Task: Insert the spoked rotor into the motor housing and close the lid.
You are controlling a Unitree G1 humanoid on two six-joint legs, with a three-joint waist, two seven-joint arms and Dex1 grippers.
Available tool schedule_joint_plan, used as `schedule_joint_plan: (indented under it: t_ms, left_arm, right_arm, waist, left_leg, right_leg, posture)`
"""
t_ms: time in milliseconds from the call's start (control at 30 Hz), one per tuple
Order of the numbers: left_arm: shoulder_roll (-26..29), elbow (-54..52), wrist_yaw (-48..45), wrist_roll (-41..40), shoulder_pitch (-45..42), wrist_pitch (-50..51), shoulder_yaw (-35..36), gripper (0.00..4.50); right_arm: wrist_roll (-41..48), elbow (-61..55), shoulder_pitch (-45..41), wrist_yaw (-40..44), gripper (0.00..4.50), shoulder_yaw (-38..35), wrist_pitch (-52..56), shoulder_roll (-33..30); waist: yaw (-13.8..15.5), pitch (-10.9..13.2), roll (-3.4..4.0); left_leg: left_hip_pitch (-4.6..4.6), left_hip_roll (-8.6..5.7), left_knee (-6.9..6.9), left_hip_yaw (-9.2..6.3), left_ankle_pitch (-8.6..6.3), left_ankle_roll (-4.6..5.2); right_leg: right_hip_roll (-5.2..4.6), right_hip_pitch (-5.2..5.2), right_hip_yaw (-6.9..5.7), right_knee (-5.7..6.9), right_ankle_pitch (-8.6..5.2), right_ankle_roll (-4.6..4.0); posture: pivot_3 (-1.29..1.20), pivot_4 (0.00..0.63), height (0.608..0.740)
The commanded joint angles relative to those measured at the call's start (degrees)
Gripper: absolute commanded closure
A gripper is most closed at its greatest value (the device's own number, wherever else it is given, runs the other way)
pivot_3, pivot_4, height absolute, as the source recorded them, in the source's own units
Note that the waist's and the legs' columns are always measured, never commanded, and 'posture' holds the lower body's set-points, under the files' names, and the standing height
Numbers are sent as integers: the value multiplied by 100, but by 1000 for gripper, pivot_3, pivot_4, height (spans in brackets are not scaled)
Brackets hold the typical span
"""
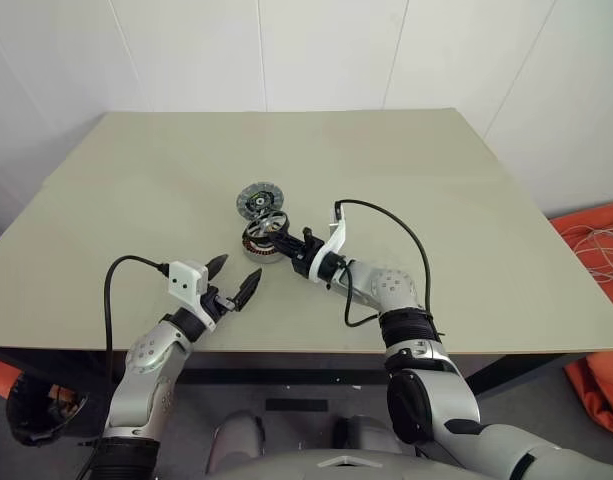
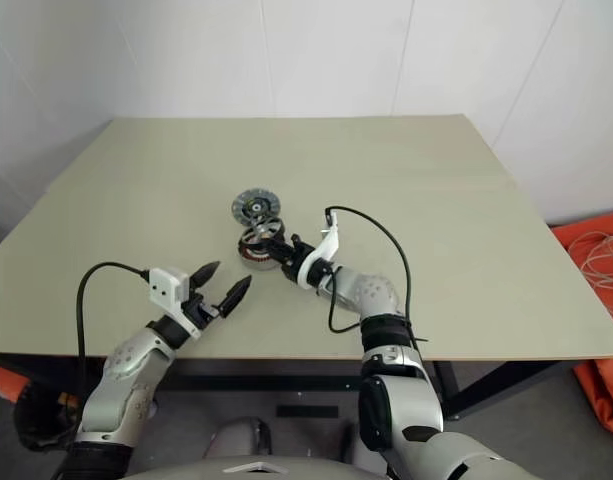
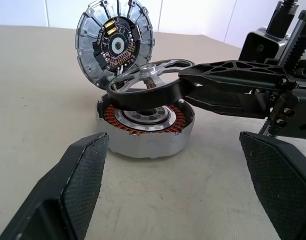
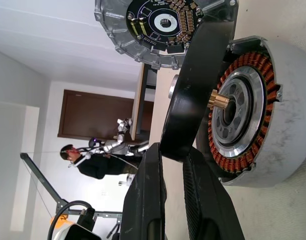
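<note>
Two grippers over the desk. Right gripper nearly shut, pinching the rotor by its dark rim, edge-on between the fingers. Rotor tilted, low side touching or just over the housing's rim, far side raised; contact hard to tell. Housing sits on the desk, copper windings and silver hub up, the rotor's brass pin pointing toward its open centre in the right wrist view. Lid stands tilted up just behind the housing, circuit board facing me; its lower edge is hidden behind the rotor. Left gripper wide open, holding nothing, near the housing but apart from it, pointing at it. Rotor spokes partly covered by my right fingers.
</note>
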Motion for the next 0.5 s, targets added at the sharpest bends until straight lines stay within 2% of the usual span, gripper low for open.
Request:
schedule_joint_plan:
  t_ms: [33, 400, 467, 500]
  left_arm:
    - [49, -260, -24, -77, -52, -19, 51, 0]
    - [13, -378, 6, -79, -31, 66, -19, 0]
    - [37, -386, -1, -103, -42, 93, 19, 0]
    - [53, -380, -11, -120, -51, 104, 44, 0]
  right_arm:
    - [26, -101, -311, 75, 4267, 19, 26, 389]
    - [67, -264, -214, 93, 4267, 112, 222, 444]
    - [8, -255, -220, 82, 3546, 155, 179, 441]
    - [-19, -249, -225, 84, 3546, 175, 153, 438]
  waist:
    - [0, 0, 0]
    - [1, 0, 0]
    - [0, 0, 0]
    - [0, 0, 0]
  left_leg:
    - [0, 0, 0, 0, 0, 0]
    - [1, 0, 0, 0, 0, 0]
    - [1, 0, 0, 0, 0, 0]
    - [1, 0, 0, 0, 0, 0]
  right_leg:
    - [0, 0, 0, 0, 0, 0]
    - [0, 1, 0, 0, 1, -1]
    - [0, 1, 0, 0, 1, -2]
    - [0, 1, 0, 0, 1, -2]
  posture:
    - [0, 0, 740]
    - [0, 0, 740]
    - [0, 0, 740]
    - [0, 0, 740]
